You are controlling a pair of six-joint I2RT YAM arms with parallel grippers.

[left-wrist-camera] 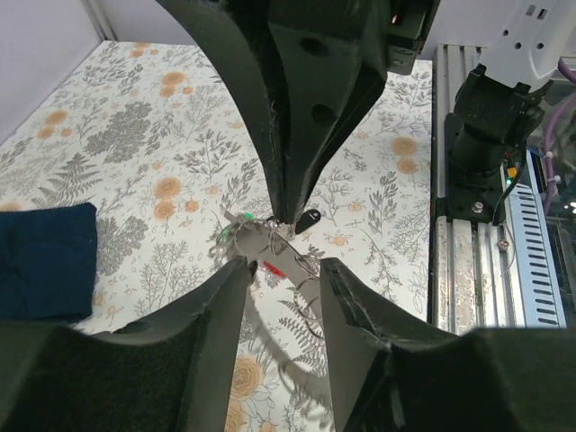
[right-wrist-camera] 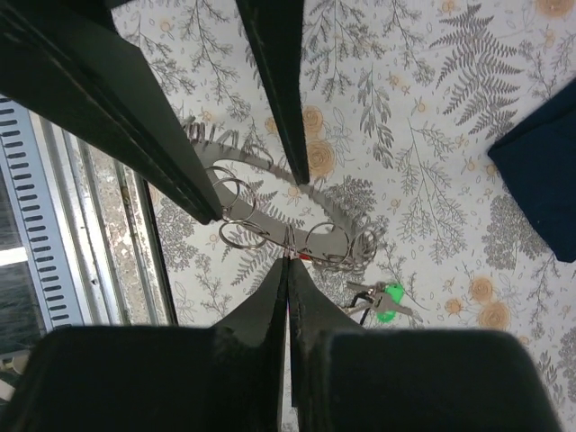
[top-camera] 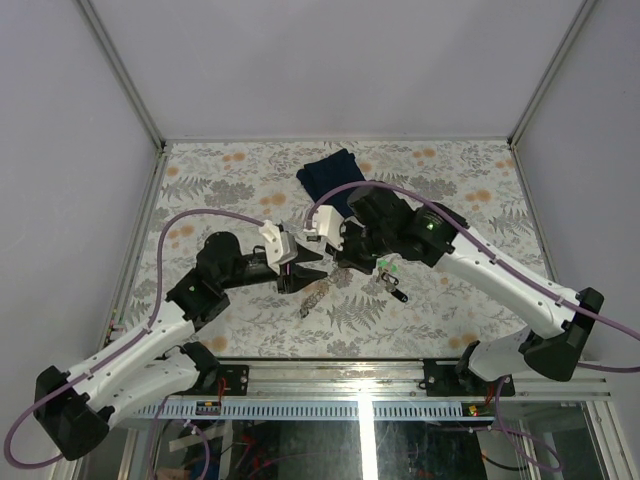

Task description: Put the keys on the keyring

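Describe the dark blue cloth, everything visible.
The dark blue cloth is a plain, soft-looking fabric that looks folded into a rough rectangle, with no print visible. It lies flat on the floral table near the far edge, about midway across, turned at a slight angle. In the top view the right arm hides its near-right corner. Both wrist views show only part of it, with nothing resting on that part.

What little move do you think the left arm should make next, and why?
Probably the left tool should close gently on the red key: its fingers stand open with that key between them, while the shut right tool seems to hold the keyring steady.
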